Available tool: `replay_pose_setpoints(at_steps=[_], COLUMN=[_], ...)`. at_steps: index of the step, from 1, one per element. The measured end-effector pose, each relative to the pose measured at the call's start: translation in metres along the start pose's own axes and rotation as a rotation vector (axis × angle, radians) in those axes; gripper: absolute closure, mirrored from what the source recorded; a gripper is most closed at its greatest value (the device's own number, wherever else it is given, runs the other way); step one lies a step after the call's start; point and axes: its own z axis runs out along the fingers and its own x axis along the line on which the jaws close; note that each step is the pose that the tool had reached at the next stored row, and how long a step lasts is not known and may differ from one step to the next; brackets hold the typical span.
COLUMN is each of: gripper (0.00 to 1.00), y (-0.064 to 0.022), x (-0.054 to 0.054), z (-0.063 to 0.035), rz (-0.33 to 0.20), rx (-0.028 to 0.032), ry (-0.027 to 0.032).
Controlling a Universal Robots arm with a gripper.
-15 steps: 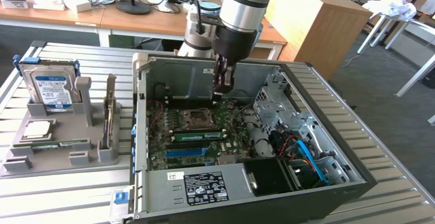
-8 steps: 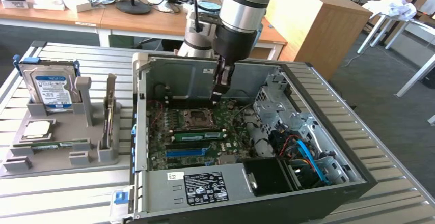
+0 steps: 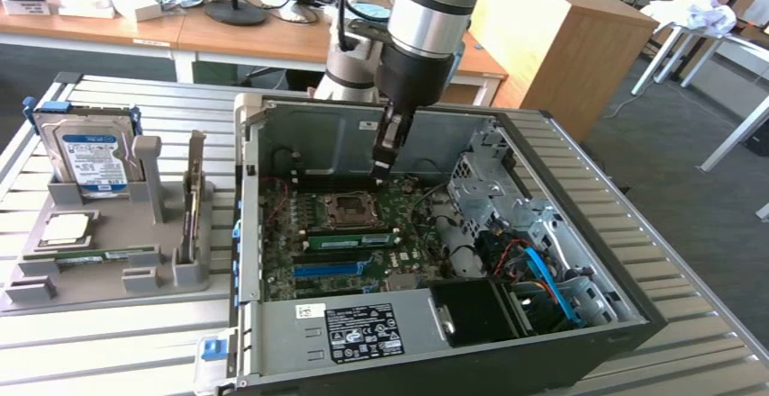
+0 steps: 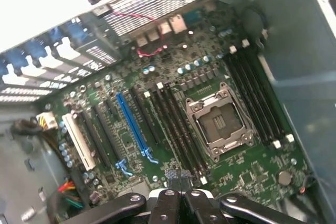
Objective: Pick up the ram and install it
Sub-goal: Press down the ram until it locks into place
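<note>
Arm: the silver-and-black arm point(image 3: 427, 18) comes down from the top centre of the exterior view into the open computer case point(image 3: 315, 135).
Claw: the gripper point(image 3: 380, 173) point(image 4: 178, 182) is closed, its fingers drawn tight together. It hangs just above the motherboard point(image 3: 360, 261) point(image 4: 131, 77) at the centre of the exterior view, apart from the ram.
Below the claw: the empty processor socket point(image 3: 351, 207) point(image 4: 218, 121) lies just under the tip, with black memory slots point(image 4: 181, 129) beside it.
Ram: the ram point(image 3: 96, 254) lies lengthwise in a slot of the grey holder point(image 3: 108, 279), at the lower left of the exterior view and well apart from the case.
Holder, other parts: a blue-labelled hard drive point(image 3: 94, 157) stands upright at the holder's back. A square silver processor chip point(image 3: 67, 228) lies flat just above the ram in the frame. A thin card point(image 3: 193, 198) stands on edge at the holder's right side.
Board detail: a blue expansion slot point(image 3: 330, 270) point(image 4: 134, 124) runs alongside darker slots.
Surface: holder and case rest side by side on a slatted metal table point(image 3: 121, 351).
</note>
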Motion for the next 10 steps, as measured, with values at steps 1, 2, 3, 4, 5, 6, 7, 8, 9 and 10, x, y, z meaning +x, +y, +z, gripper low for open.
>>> replay_pose_setpoints(at_steps=[1, 2, 3, 4, 5, 6, 7, 8, 9, 10], gripper=[0.9, 0.9, 0.9, 0.9, 0.9, 0.9, 0.9, 0.9, 0.9, 0.9], y=[0.0, 0.0, 0.0, 0.0, 0.0, 0.0, 0.0, 0.0, 0.0, 0.0], x=[0.0, 0.0, 0.0, 0.0, 0.0, 0.0, 0.0, 0.0, 0.0, 0.0], z=[0.0, 0.0001, 0.0002, 0.0002, 0.0003, 0.0003, 0.0004, 0.0004, 0.0005, 0.0005], rz=[0.016, 0.036, 0.054, 0.072, 0.09, 0.108, 0.126, 0.145, 0.163, 0.181], rx=[-0.0003, -0.0007, -0.001, -0.0013, -0.0016, -0.002, -0.0023, -0.0026, -0.003, -0.0033], ry=[-0.0003, -0.0007, -0.0012, -0.0016, -0.0019, -0.0023, -0.0027, -0.003, -0.0034, -0.0037])
